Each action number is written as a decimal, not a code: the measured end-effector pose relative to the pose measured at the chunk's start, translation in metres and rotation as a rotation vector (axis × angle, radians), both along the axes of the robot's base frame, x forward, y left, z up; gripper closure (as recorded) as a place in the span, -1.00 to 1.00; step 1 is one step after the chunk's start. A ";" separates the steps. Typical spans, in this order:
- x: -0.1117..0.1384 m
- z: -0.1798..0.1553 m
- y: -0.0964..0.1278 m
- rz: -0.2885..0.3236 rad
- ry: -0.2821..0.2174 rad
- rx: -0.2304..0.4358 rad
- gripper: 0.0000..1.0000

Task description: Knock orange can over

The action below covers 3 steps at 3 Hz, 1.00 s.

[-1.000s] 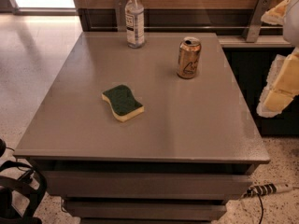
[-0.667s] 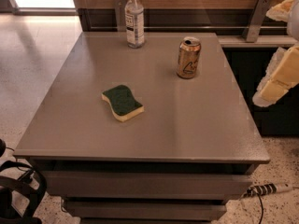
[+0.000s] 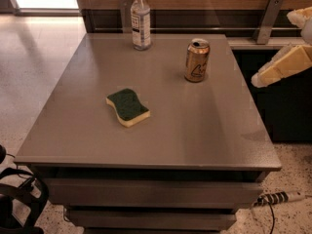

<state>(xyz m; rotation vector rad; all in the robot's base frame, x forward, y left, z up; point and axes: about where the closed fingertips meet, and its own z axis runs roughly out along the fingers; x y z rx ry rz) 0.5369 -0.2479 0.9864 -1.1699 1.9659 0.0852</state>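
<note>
The orange can stands upright on the grey table, toward its back right. It is golden-orange with a silver top and a dark line marking on its side. My gripper is cream-coloured and hangs in the air off the table's right edge. It is to the right of the can at about the can's height, with a clear gap between them. Its tip points left and down toward the table. It holds nothing that I can see.
A clear water bottle with a white cap stands at the back of the table, left of the can. A green and yellow sponge lies left of centre. A dark counter stands right of the table, and a metal bracket behind it.
My gripper has swung left and back, its tip now closer to the table's right edge and the can. The can, bottle and sponge have not moved.
</note>
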 end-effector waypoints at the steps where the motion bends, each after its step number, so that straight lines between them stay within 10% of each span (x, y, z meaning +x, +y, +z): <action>1: 0.030 -0.015 0.002 0.005 -0.040 0.119 -1.00; 3: 0.080 -0.058 0.035 0.056 -0.068 0.321 -1.00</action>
